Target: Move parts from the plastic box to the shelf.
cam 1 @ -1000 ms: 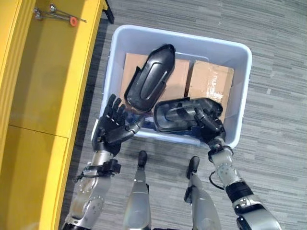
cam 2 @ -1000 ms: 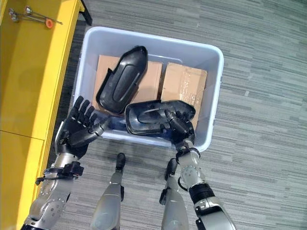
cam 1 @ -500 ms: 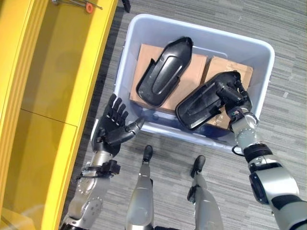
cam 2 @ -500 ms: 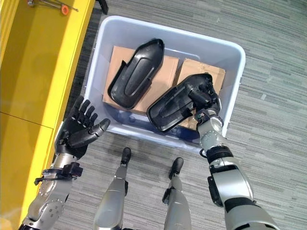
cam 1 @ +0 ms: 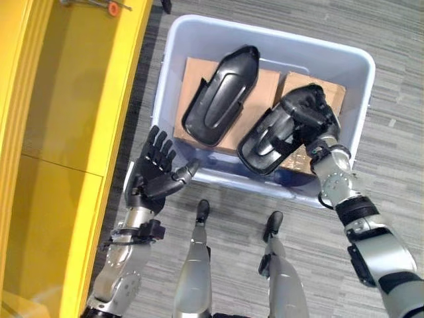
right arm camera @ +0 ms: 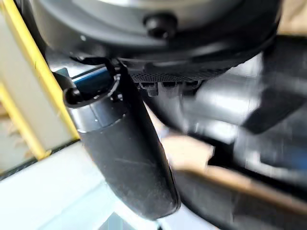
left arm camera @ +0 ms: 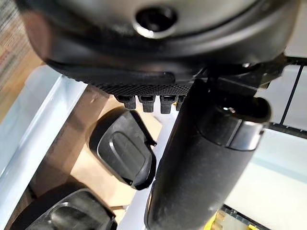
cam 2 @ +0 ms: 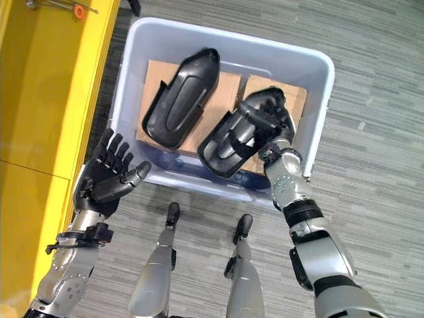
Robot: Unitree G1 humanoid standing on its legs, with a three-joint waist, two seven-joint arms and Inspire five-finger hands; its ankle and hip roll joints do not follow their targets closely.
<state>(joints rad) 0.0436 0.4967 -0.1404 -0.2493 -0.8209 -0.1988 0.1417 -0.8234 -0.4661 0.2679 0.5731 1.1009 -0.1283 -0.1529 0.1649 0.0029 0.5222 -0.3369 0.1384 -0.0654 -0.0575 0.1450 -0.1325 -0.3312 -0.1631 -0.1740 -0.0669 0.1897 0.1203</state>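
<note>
A pale plastic box [cam 1: 265, 38] stands on the floor in front of me. One black moulded part [cam 1: 220, 95] lies on cardboard inside it, towards the left. My right hand [cam 1: 310, 112] is on the upper end of a second black part [cam 1: 265, 142], which hangs tilted over the box's right half. In the right wrist view the thumb [right arm camera: 124, 158] lies beside that part [right arm camera: 230, 96]. My left hand [cam 1: 151, 179] is open, palm up, outside the box's near left corner. The yellow shelf [cam 1: 73, 99] runs along the left.
Two cardboard pieces [cam 1: 265, 89] line the bottom of the box. A metal tool with an orange tip [cam 1: 112, 8] lies at the shelf's far end. Grey carpet [cam 1: 391, 99] surrounds the box. The left wrist view looks past the thumb [left arm camera: 201, 158] at the lying part [left arm camera: 125, 153].
My right hand has raised its end of the held part from near the box's front wall and swung it towards the far right. The left hand stays open. The camera has shifted slightly.
</note>
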